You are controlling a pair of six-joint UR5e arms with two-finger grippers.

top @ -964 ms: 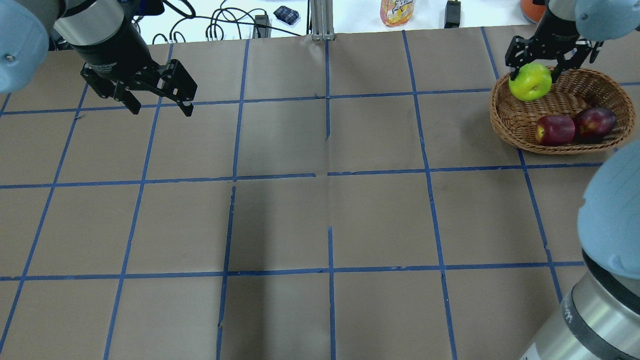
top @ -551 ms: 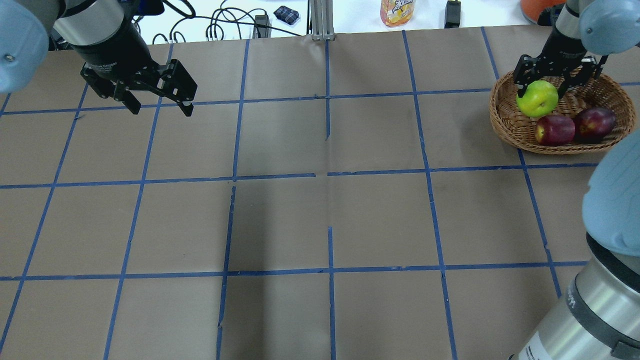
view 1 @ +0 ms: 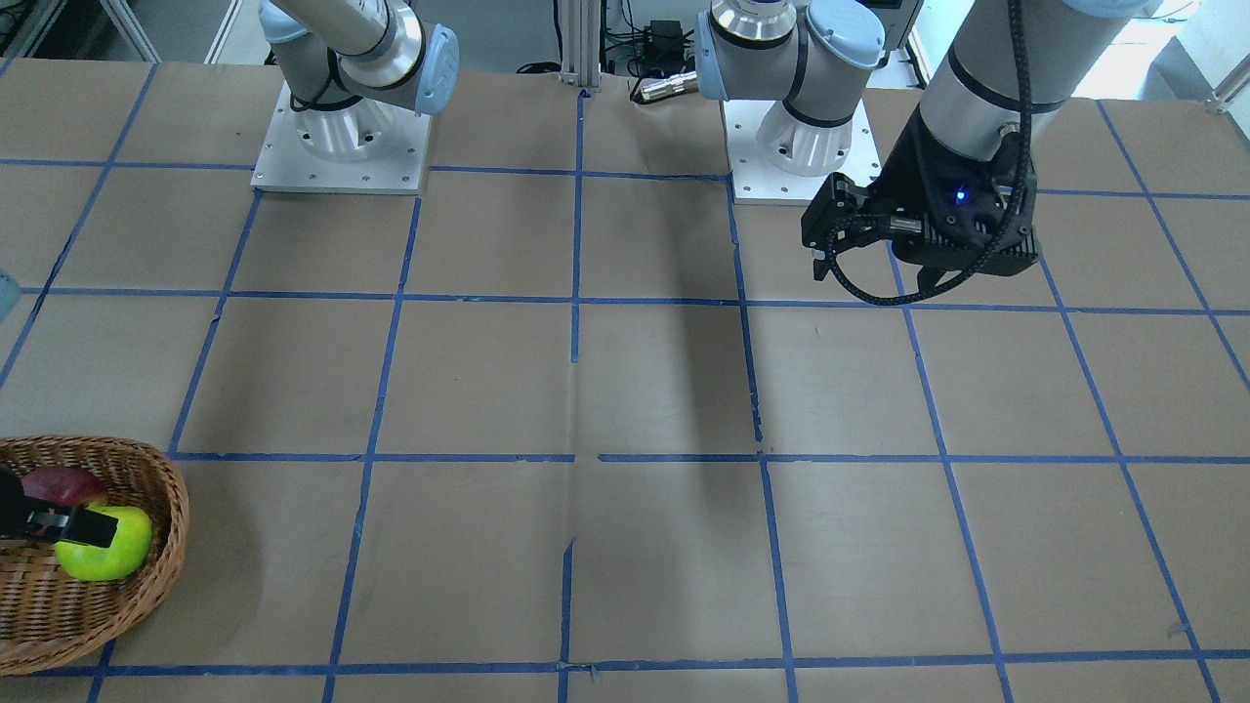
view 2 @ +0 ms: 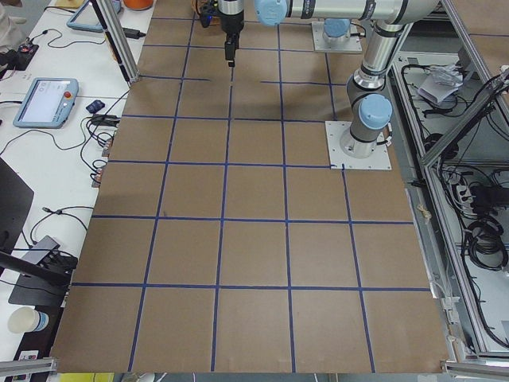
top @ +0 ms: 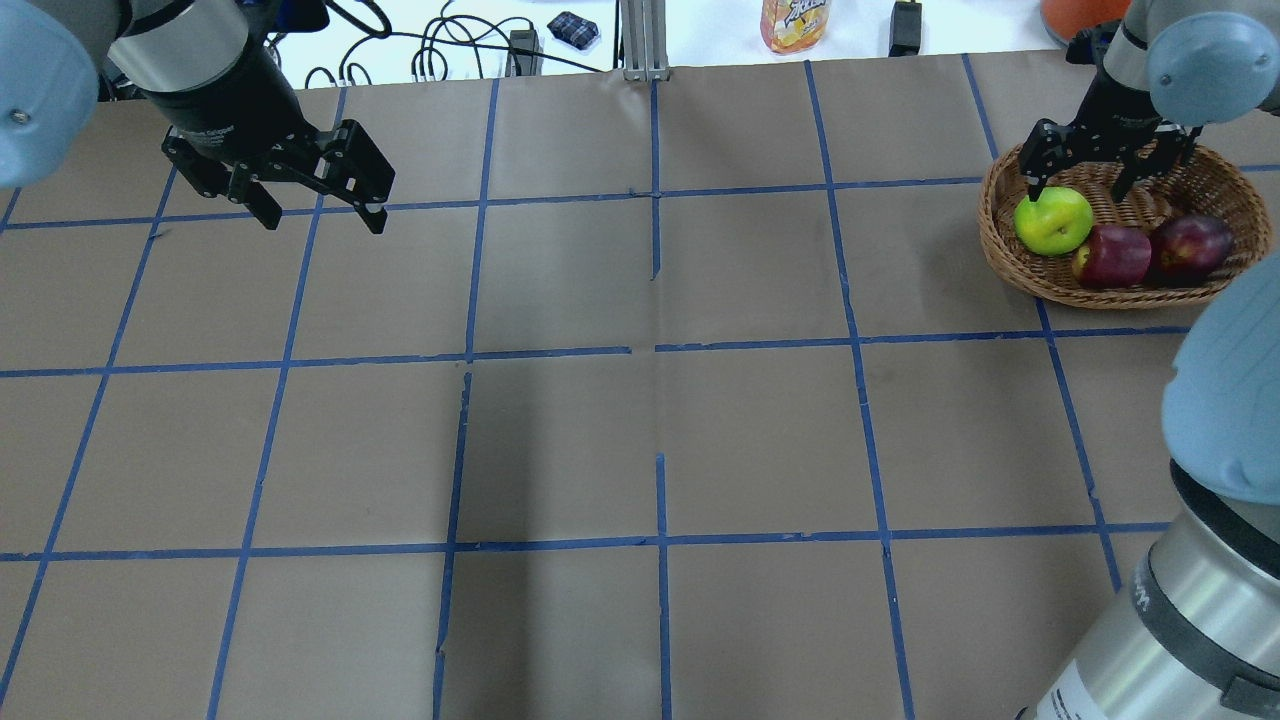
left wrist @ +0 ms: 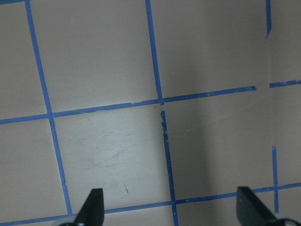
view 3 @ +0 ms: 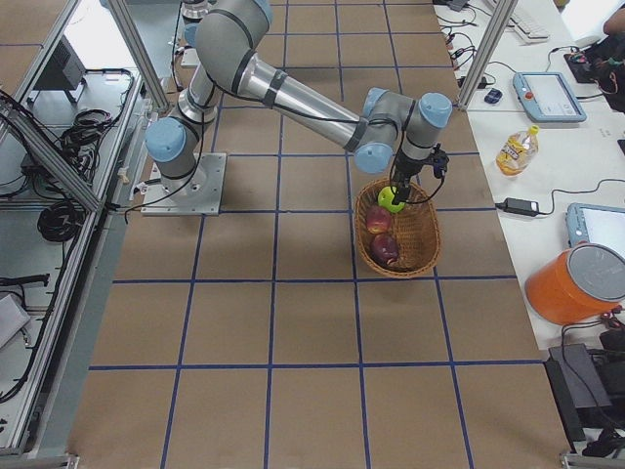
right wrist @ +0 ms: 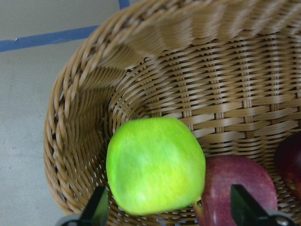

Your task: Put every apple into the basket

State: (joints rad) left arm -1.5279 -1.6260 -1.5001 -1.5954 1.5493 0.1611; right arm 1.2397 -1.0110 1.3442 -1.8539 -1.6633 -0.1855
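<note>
The light brown wicker basket [top: 1215, 180] stands at the table's far right. All three apples lie in it: the lime green apple [top: 1052, 220], a maroon apple with a yellow patch [top: 1115, 255] touching it, and a dark red apple [top: 1190, 243]. My right gripper [top: 1085, 185] is open just above the green apple. In the right wrist view the green apple [right wrist: 155, 165] rests on the basket [right wrist: 225, 89] floor, and the fingertips [right wrist: 96, 212] stand wider than it. My left gripper [top: 320, 205] is open and empty above the far left of the table; it also shows in the left wrist view [left wrist: 171, 212].
Blue tape lines grid the brown paper table top [top: 650, 420]. A drink bottle [top: 795, 22], cables and an orange container [view 3: 571, 283] lie beyond the table's far edge. My right arm's elbow [top: 1230, 400] hangs over the near right corner.
My right gripper came down into the basket with the green apple and opened. The apple now rests on the basket floor against the maroon apple. The left arm has not moved.
</note>
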